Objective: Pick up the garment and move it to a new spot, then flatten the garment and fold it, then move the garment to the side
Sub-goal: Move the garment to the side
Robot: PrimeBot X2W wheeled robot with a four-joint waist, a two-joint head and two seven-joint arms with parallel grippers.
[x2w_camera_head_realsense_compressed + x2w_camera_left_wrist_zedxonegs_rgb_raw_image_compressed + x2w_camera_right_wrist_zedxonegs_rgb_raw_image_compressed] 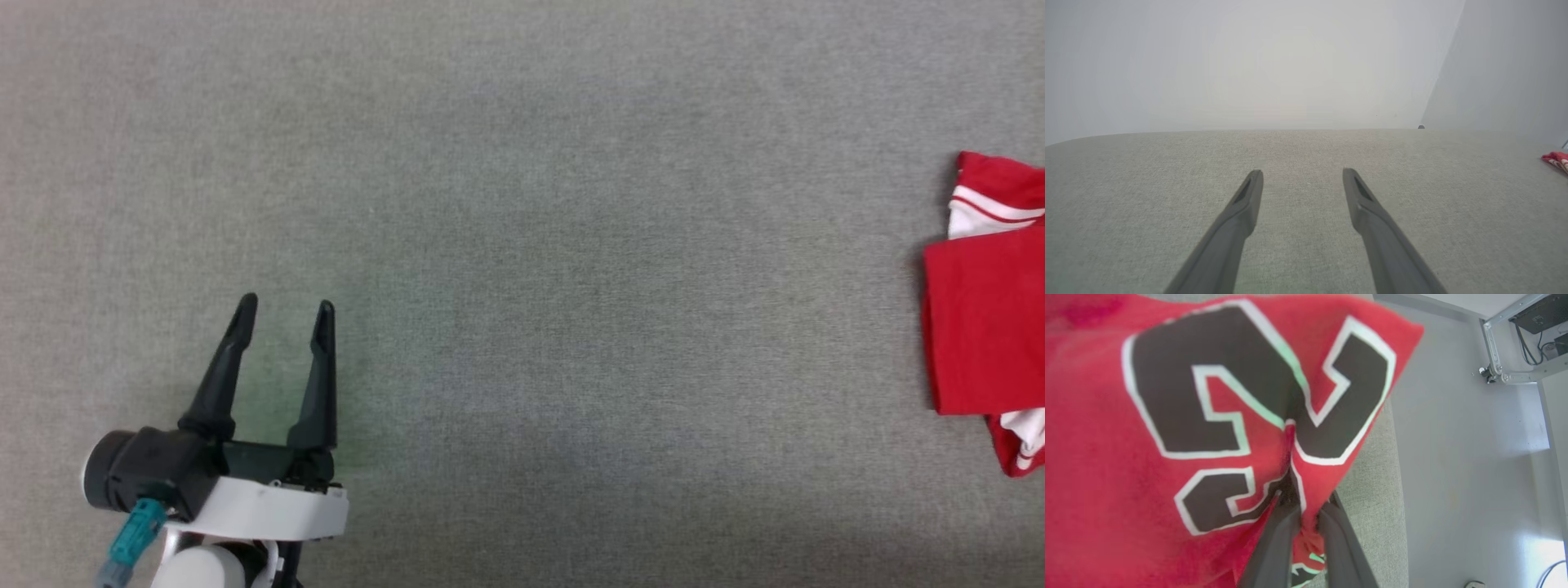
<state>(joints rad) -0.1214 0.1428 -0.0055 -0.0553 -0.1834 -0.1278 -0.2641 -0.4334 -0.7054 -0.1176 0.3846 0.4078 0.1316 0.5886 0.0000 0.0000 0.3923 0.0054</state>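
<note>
At the right edge of the tabletop (522, 163), the right claw (1306, 510) pinched the folded garment (984, 327). The left claw (286, 302) gaped empty, well apart.

Table (571, 204): garment (984, 318) lies on it at the far right edge of the head view. Left gripper (286, 304): lower left, over bare table, well apart from garment. Right gripper (1306, 506): a fold of garment sits between its fingers, table beneath and just right. Wall (1249, 61): behind table.
</note>
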